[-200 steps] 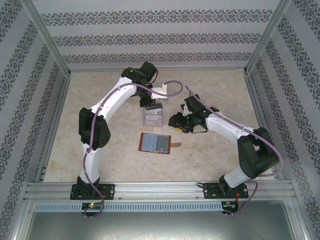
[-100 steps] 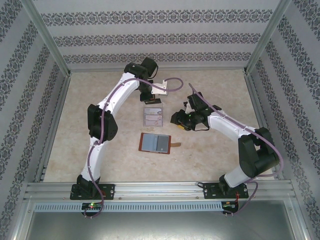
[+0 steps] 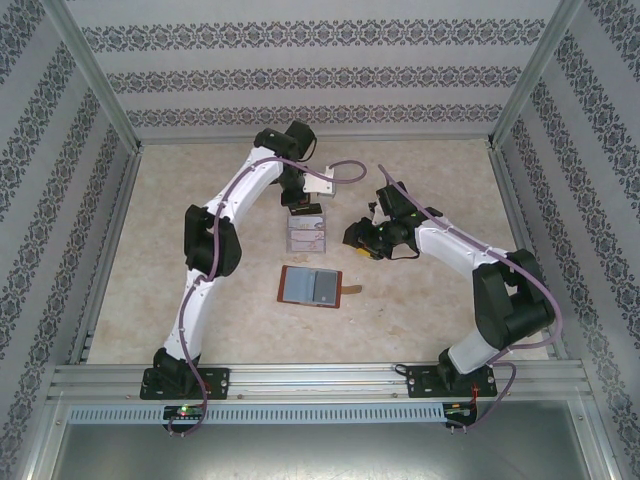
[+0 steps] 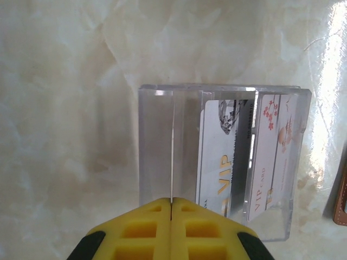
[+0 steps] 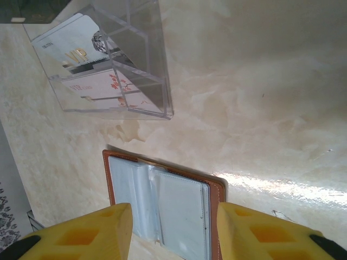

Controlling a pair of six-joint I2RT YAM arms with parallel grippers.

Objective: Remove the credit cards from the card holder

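- Since a second ago, my left arm has swung its elbow up and to the right in the top view. My left gripper (image 3: 302,205) has come down towards the clear tray's far edge. My right arm has barely shifted, and the card holder (image 3: 310,286) lies where it lay.
- Nearest, across the bottom of the top view, an aluminium rail (image 3: 320,378) carries both arm bases.
- Beyond it spreads the tabletop (image 3: 430,300), pale cream and marbled, glossy enough to throw bright glare in both wrist views.
- At the centre of the top view the card holder lies open flat, with its reddish-brown border around grey-blue pockets and its narrow tab pointing right. In the right wrist view it sits at the bottom centre, between my yellow fingers.
- Just above it in the top view, and apart from it, sits the clear tray.
- The credit cards (image 4: 219,162) lie in the tray's right-hand compartments in the left wrist view. One is pale and marked VIP, a dark one overlaps it, and a white flowered one lies beside them.
- My right gripper (image 3: 358,240) hovers right of the tray, its jaws partly apart and gripping nothing.
- My left gripper's yellow fingers are pressed fully together at the bottom of the left wrist view, over the tray's near rim, with a thin card held edge-on between them.
- Farthest, striped wallpaper (image 3: 320,80) with grey floral bands lines three sides, framed by slanting aluminium posts (image 3: 95,75).
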